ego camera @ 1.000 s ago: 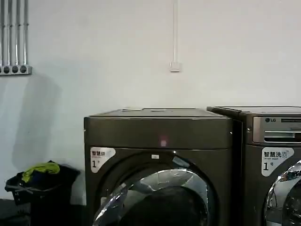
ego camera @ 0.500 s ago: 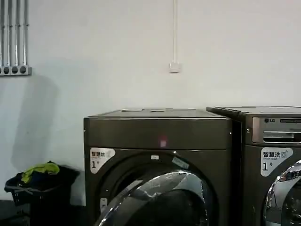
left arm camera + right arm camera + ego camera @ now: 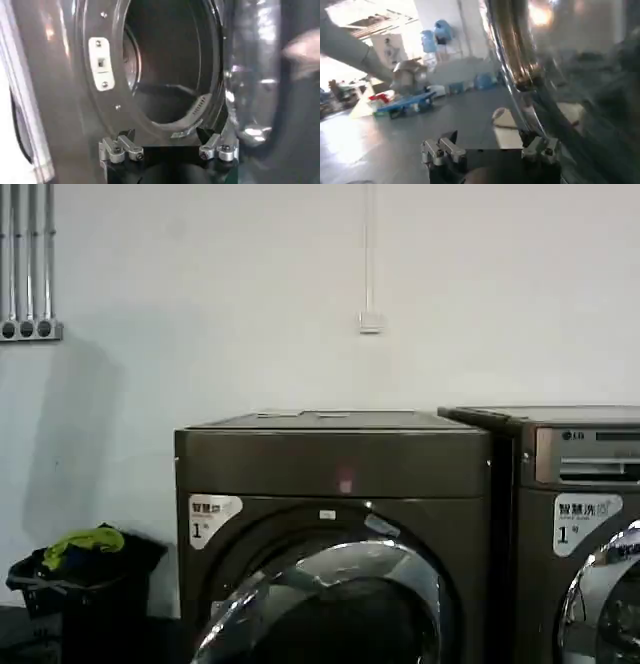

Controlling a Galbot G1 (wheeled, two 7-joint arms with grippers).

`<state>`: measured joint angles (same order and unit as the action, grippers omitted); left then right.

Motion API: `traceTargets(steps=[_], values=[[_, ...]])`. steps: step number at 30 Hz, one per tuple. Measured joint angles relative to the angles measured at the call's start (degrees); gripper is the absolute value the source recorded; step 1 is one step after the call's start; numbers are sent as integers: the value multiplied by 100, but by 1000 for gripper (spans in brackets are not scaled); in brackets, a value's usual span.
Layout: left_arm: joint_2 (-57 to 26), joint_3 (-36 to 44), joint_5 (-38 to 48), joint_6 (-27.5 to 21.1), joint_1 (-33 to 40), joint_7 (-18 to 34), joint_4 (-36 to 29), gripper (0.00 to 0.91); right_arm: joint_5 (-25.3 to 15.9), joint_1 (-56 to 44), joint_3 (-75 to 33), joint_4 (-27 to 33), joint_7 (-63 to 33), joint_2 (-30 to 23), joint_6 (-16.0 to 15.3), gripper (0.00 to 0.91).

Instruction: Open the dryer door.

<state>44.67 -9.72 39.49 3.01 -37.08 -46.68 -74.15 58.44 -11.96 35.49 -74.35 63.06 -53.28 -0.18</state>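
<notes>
One dryer door (image 3: 330,594), a chrome ring around dark glass, sits low on the front of the dryer (image 3: 335,464) in the head view, its shiny rim tilted off the round opening behind it, so it stands partly open. The dryer stands against the white wall (image 3: 200,284), a narrow gap away from the LG-marked machine (image 3: 580,484) on its right side. The left gripper (image 3: 169,150) faces straight into the dark drum (image 3: 170,65), its jaws spread wide and holding nothing. The right gripper (image 3: 490,150) is beside the door's chrome edge (image 3: 512,55), its jaws likewise wide apart and empty. Left of the dryer, a black laundry basket (image 3: 90,599) holds dark clothes with a yellow-green garment (image 3: 82,542) on top.
</notes>
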Motion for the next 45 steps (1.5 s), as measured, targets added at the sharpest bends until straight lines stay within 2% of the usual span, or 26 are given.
traceTargets(steps=[19, 29, 36, 41, 45], values=[[455, 621, 18, 84, 727, 9, 515, 907, 39, -458, -544, -38, 49, 380, 27, 907], [751, 1065, -20, 135, 1106, -14, 776, 907, 152, -917, -1061, -388, -134, 935, 52, 907], [953, 1244, -46, 152, 1205, -14, 789, 907, 456, -1648, -1999, -786, -559, 1403, 154, 907], [1031, 1288, -85, 170, 1185, -13, 739, 907, 693, -2435, -2902, -1157, -993, 1655, 395, 907], [1028, 1287, -86, 178, 1124, -7, 667, 907, 688, -3174, -3721, -1513, -1414, 1800, 640, 907]])
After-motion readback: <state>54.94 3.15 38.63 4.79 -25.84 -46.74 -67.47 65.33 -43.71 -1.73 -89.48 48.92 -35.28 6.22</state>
